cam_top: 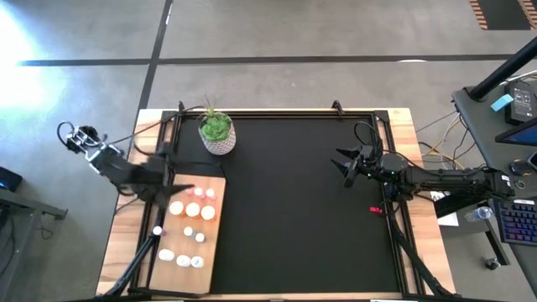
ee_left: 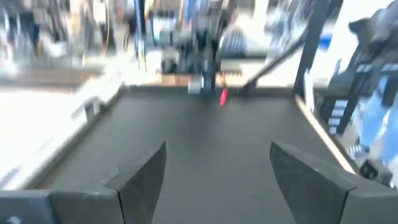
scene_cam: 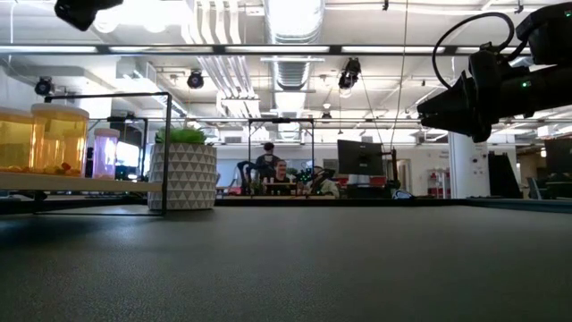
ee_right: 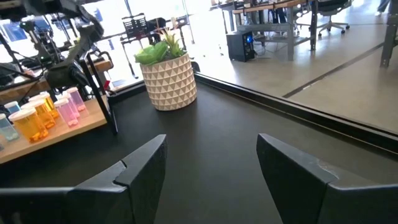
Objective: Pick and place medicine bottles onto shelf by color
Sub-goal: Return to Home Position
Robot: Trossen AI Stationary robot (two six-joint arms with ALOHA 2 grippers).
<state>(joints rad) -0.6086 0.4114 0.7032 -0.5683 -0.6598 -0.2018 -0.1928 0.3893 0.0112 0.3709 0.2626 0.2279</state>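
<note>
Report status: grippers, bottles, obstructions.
Left gripper open, empty, over shelf end by plant pot. Right gripper open, empty, over right of mat. Bottles on shelf, grouped by color. Nothing in the way.

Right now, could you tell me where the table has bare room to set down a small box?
The black mat is bare across its middle, between the plant pot, the shelf and the right gripper. The shelf is crowded with bottles, and the left gripper hangs open over its plant-side end.
</note>
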